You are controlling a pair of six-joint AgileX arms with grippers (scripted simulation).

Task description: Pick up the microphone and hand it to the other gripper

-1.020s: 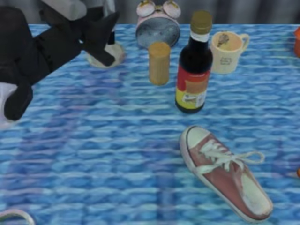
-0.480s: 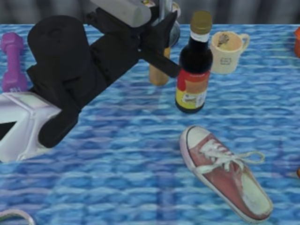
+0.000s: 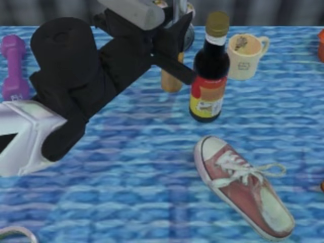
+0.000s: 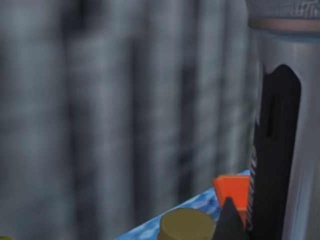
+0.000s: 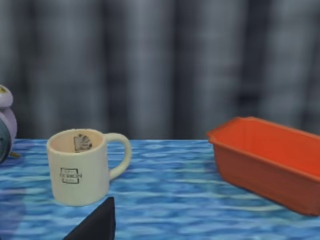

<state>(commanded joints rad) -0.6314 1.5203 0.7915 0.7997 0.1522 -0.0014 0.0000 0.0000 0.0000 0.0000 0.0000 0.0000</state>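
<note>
My left gripper [image 3: 177,48] hangs above the table's far edge, near the middle, just left of the dark sauce bottle [image 3: 208,71]. It is shut on the microphone [image 3: 176,9], which stands upright between the black pointed fingers. Only a thin grey stretch of the microphone shows above the gripper in the top view. In the left wrist view the microphone [image 4: 280,125] looms close, silver with a black panel and a mesh band at one end. The right arm is out of the top view. Its gripper [image 5: 100,222] shows only as a black tip facing the cream mug [image 5: 80,167].
A wooden cylinder [image 3: 172,78] and a round clock [image 3: 188,33] sit partly under the left gripper. The cream mug [image 3: 245,55] is right of the bottle, with an orange tray [image 5: 270,155] at the far right. A red sneaker [image 3: 243,185] lies front right. A purple dumbbell [image 3: 12,66] is far left.
The left arm has swung right along the far edge with the microphone, from the far left to beside the bottle, uncovering the dumbbell. Over the last half second it has barely moved.
</note>
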